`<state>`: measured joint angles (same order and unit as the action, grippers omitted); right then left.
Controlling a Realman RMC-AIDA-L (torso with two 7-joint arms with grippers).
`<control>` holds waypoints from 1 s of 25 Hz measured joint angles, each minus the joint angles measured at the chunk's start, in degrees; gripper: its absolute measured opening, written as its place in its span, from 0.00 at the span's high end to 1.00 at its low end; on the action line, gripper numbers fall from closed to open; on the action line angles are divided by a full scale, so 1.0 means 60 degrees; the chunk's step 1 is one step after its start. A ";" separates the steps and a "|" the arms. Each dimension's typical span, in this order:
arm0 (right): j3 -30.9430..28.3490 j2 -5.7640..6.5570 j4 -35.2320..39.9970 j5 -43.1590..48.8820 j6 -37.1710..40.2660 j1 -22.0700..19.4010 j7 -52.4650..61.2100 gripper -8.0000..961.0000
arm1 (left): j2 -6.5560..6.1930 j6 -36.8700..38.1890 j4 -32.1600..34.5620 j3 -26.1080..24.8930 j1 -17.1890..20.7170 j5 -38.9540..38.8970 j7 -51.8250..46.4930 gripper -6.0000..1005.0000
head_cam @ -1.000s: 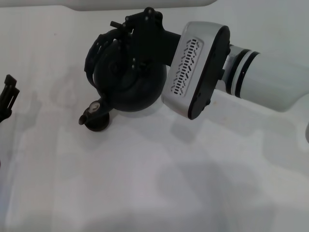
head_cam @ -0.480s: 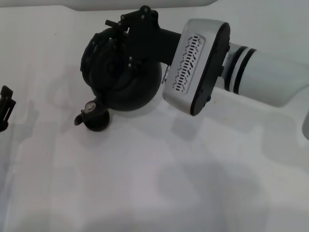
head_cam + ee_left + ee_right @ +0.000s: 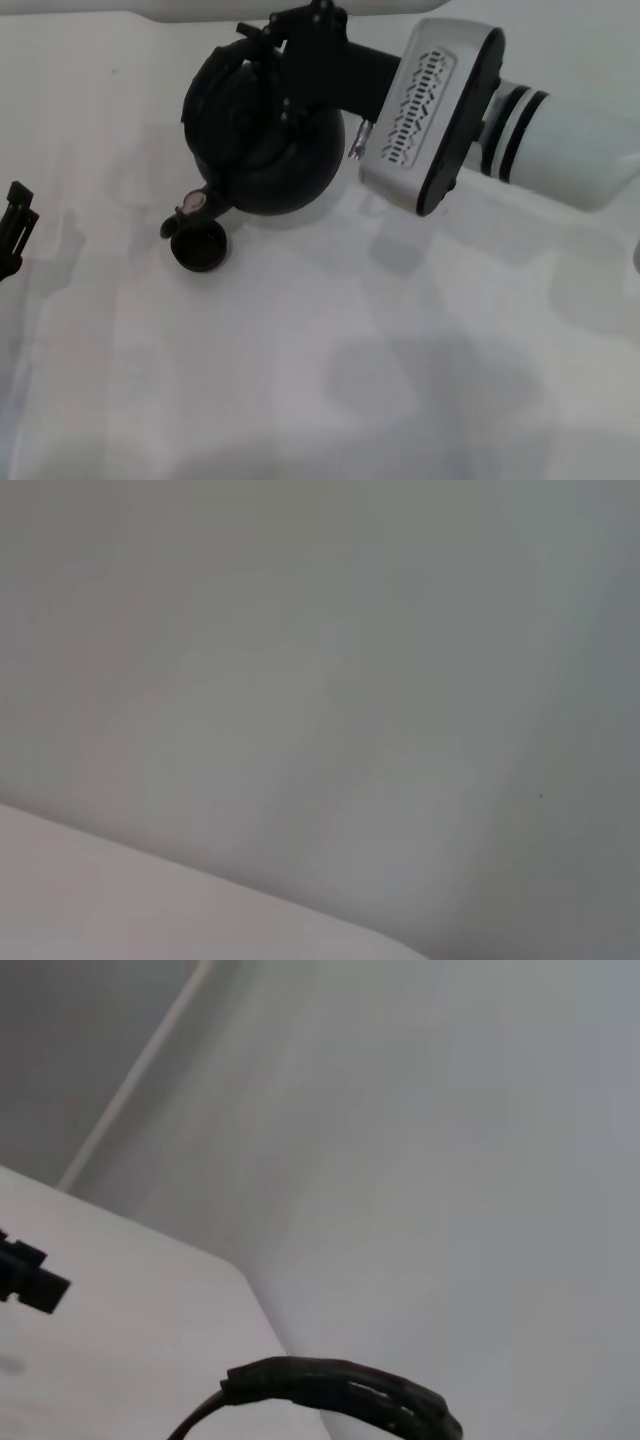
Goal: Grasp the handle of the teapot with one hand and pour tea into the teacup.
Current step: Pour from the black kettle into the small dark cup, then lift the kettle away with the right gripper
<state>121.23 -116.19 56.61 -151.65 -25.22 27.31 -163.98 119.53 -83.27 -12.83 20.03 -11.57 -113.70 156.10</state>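
The teapot is seen in the upper centre of the head view, held tilted with its silver-capped spout lowered toward the lower left. The spout tip is placed directly over the far rim of the teacup, which stands on the white table just below and left of the pot. Whether tea is flowing cannot be told.

The right gripper is closed on the handle at the top of the pot; the grey slotted casing and white wrist extend to the upper right of the frame. The left gripper is seen only at the left edge of the head view, well apart from the cup; its finger state cannot be told.

In the right wrist view, only a ribbed arc of the handle is shown at the lower edge, plus a small black part at the left edge, possibly the left gripper; pot and cup are not shown. In the left wrist view, only plain pale surfaces are shown
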 joint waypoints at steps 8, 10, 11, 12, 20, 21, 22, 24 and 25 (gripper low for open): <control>-0.0088 0.0000 -0.0455 -0.0641 -0.0638 0.0046 -0.0723 0.87 | 0.0000 -0.0011 0.0000 0.0001 0.0033 0.0033 0.0000 0.13; -0.0036 0.0000 -0.0551 -0.0807 -0.0804 0.0048 -0.0971 0.87 | 0.0000 -0.0011 0.0000 0.0001 0.0035 0.0072 0.0001 0.13; -0.0019 0.0000 -0.0608 -0.0847 -0.0895 0.0051 -0.1081 0.87 | 0.0000 -0.0010 0.0000 0.0000 0.0032 0.0103 0.0000 0.13; -0.0008 0.0000 -0.0656 -0.0867 -0.0965 0.0056 -0.1141 0.87 | 0.0000 -0.0010 -0.0002 0.0000 0.0028 0.0135 0.0000 0.13; 0.0000 0.0000 -0.0957 -0.1063 -0.1120 0.0251 -0.1218 0.87 | 0.0000 -0.0010 -0.0017 0.0001 0.0007 0.0169 0.0000 0.13; -0.0001 0.0000 -0.1003 -0.1157 -0.1100 0.0291 -0.1218 0.87 | 0.0000 -0.0010 -0.0017 0.0001 0.0007 0.0169 0.0000 0.13; -0.0008 0.0000 -0.1055 -0.1220 -0.1090 0.0332 -0.1219 0.87 | 0.0000 -0.0010 -0.0023 0.0001 0.0002 0.0172 0.0000 0.13; -0.0030 0.0000 -0.1120 -0.1247 -0.1036 0.0384 -0.1219 0.88 | 0.0000 -0.0009 -0.0027 0.0000 -0.0008 0.0172 0.0000 0.13; -0.0038 0.0000 -0.1123 -0.1247 -0.0949 0.0397 -0.1219 0.88 | 0.0000 -0.0009 -0.0028 0.0001 -0.0014 0.0174 0.0000 0.13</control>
<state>121.00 -116.19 49.87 -159.14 -30.92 29.69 -171.30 119.53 -83.32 -13.00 20.04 -11.65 -112.66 156.09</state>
